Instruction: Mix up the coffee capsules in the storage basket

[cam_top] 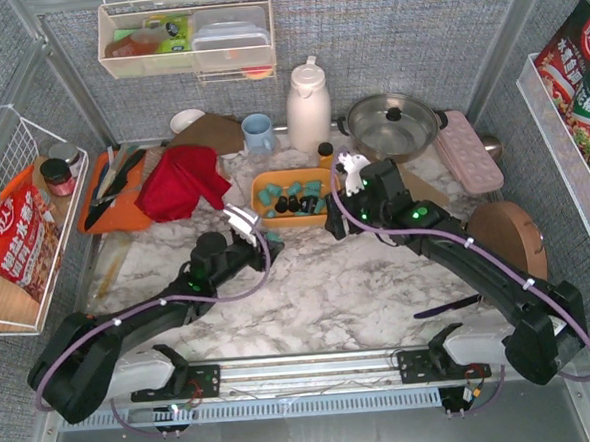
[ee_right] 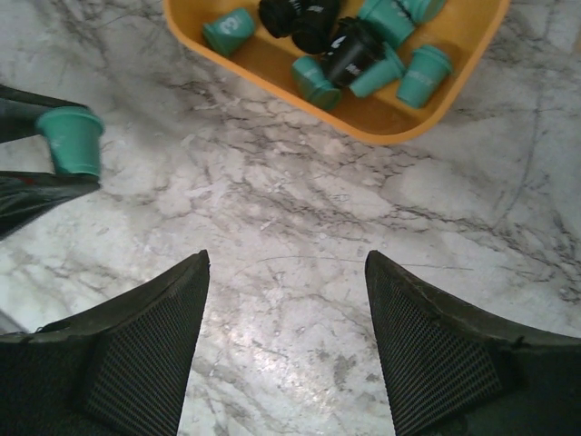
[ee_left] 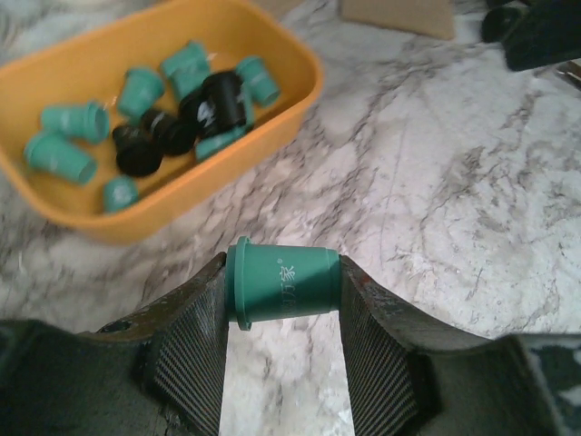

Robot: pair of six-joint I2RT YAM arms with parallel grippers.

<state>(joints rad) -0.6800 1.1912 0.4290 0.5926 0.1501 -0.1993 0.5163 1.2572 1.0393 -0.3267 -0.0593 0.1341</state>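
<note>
Pinching one teal capsule (ee_left: 283, 283) sideways in my left pincer (ee_left: 286, 272), jaws half spread, above the marble table (ee_left: 454, 227). The storage basket (ee_left: 304, 95) sits at eleven o'clock, holding the other coffee capsules (ee_left: 182, 109), teal and black. My right pincer (ee_right: 286, 263) gapes wide, empty.

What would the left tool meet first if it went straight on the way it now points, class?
Most likely the near wall of the storage basket, reached across bare marble table. Depth is unclear: if the left tool slopes downward, its held teal capsule could touch the table first.
</note>
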